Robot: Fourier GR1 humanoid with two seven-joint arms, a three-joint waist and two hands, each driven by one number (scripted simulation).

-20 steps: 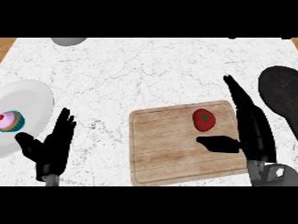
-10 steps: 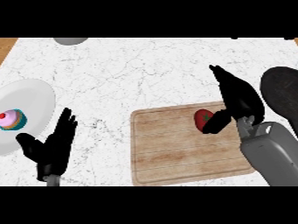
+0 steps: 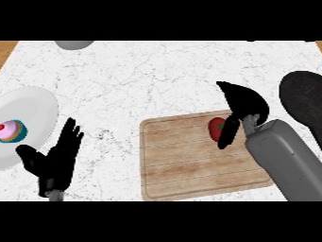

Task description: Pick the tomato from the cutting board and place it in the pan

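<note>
— Count on the counter?
— One tomato, one board, one pan, one plate, one cupcake. Plus part of one grey round thing at the far edge, cut off by the view.

— Tomato where?
— On the board, far right corner, partly hidden behind the right hand.

— Right hand?
— Over the tomato, fingers extended toward the far left, beyond it, thumb hanging at its near edge. Touching or just short of it: cannot tell. Grey forearm coming in from the near right, across the board's right edge.

— Pan?
— Dark, well right of the board, handle pointing near. Nothing inside.

— Left hand?
— Near left, fingers straight and up, slightly apart, resting just right of the plate.

— Plate?
— White, at the left edge, holding the single pink cupcake with a cherry on top.
</note>
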